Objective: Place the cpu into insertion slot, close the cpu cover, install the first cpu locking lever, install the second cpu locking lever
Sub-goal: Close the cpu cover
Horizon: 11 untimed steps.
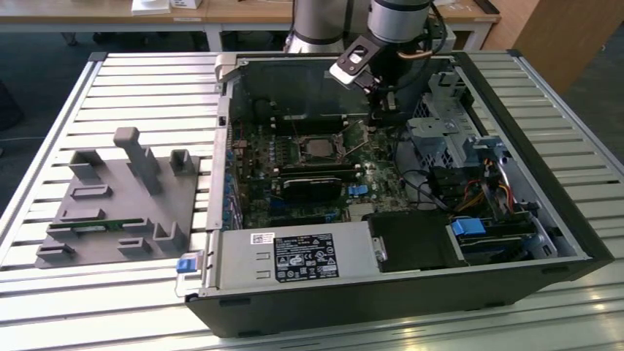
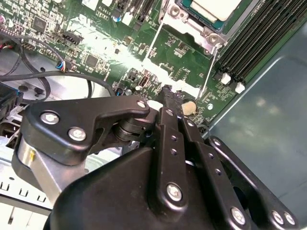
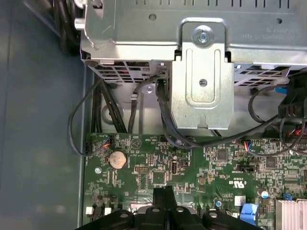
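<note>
One cpu (image 1: 317,148) in one insertion slot (image 1: 297,150), one clenched claw (image 2: 169,92) near it over the green board (image 2: 182,57)

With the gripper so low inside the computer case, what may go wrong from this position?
The gripper hangs shut, close over the green board and its small parts; a slight drop would likely scratch them. The thin locking lever beside the tips looks slim and may slip off them. Black cables lie nearby and may snag the arm.

Ext. view high over PC case (image 1: 390,301); both wrist views close on motherboard (image 3: 211,172) (image 2: 158,52).
</note>
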### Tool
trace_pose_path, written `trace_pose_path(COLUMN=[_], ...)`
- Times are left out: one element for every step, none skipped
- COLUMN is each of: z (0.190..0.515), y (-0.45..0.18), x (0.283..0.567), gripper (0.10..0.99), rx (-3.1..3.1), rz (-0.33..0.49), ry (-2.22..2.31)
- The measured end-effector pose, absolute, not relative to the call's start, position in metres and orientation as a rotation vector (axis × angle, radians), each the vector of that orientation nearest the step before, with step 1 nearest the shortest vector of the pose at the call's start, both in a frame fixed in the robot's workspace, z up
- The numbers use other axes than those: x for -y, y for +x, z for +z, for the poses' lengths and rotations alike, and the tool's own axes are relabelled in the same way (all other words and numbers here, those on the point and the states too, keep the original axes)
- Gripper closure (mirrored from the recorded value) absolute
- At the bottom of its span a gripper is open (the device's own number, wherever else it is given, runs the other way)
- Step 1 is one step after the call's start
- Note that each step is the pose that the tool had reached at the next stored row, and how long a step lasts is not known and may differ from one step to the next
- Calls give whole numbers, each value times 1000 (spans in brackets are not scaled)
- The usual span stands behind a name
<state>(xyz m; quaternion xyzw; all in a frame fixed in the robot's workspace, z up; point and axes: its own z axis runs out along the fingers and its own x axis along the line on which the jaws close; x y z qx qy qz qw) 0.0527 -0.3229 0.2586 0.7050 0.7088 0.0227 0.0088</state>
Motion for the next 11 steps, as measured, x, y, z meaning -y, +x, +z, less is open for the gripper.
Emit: trace_pose_path(z=[259, 258, 258, 257, 257, 256, 255, 254, 253, 253, 252], y=[53, 55, 57, 57, 58, 59, 60, 61, 62, 62, 63], x=[323, 323, 323, 323, 323, 323, 323, 323, 323, 323, 323], gripper=[980, 980, 980, 980, 980, 980, 980, 980, 980, 980, 980], rx=[-2214, -2214, -2215, -2215, -2215, -2216, -2217, -2217, -2218, -2218, -2219], rz=[71, 71, 70, 69, 68, 67, 66, 64, 63, 62, 61], ry=[2203, 2203, 2203, 2203, 2204, 2204, 2205, 2206, 2207, 2207, 2207])
